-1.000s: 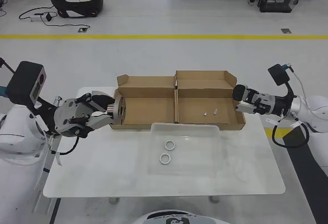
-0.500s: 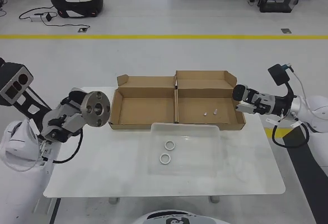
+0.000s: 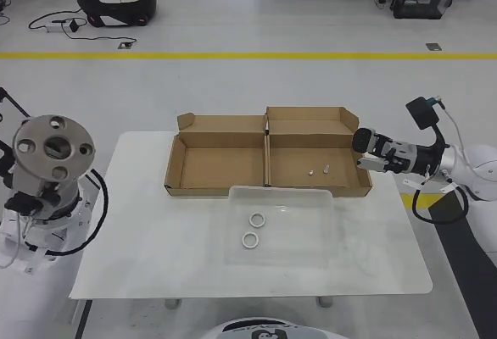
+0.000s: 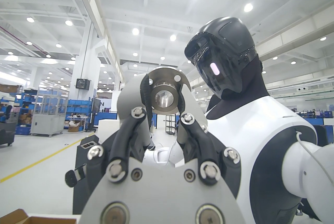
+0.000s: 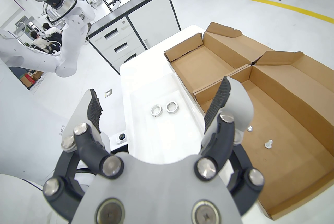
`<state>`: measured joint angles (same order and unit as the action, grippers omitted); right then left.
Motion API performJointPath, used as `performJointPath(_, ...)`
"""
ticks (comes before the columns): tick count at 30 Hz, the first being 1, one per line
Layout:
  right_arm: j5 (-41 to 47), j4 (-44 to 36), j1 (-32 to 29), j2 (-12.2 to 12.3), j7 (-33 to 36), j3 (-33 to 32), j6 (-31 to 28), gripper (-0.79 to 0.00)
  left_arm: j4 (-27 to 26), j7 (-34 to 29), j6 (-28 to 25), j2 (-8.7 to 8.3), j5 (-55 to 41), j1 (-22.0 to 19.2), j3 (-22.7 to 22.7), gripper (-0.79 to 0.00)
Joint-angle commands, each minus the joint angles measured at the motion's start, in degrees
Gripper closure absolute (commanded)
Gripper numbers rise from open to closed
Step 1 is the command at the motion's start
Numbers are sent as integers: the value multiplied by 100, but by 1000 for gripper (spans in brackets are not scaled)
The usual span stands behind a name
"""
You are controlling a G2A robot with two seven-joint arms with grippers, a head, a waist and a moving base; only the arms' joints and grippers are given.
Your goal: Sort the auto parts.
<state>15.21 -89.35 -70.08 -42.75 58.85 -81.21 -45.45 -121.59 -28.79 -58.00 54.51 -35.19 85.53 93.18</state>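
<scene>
My left gripper (image 4: 163,97) is shut on the hub of a round metal flange (image 4: 167,74), held high and off the table's left side. From above, the flange (image 3: 54,149) shows its drilled face. My right gripper (image 3: 360,151) hangs open by the right end of the right cardboard box (image 3: 291,165), nothing between its fingers (image 5: 221,102). Two small bolts (image 3: 312,170) lie in that box. The left cardboard box (image 3: 219,169) holds nothing. Two metal rings (image 3: 256,219) (image 3: 249,240) rest in the clear tray (image 3: 299,229).
The white table (image 3: 147,237) carries both boxes at the back and the tray in front of them. A grey drawer cabinet (image 5: 130,34) stands off the table's left end.
The left arm has carried the flange from the left box's edge out to the left and up, turning its face upward. The right arm has stayed still.
</scene>
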Motion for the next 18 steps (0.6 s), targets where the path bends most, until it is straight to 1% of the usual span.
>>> performJointPath(1,0,0,0,0,0,0,0,-785,6,-102,0,34,-32,16,61,0)
performJointPath(6,0,0,0,0,0,0,0,-785,48,-407,0,95,-40,86,188,0)
performJointPath(11,0,0,0,0,0,0,0,-785,139,-879,0,112,266,191,346,0)
performJointPath(18,0,0,0,0,0,0,0,-785,244,-1145,82,110,727,274,472,0)
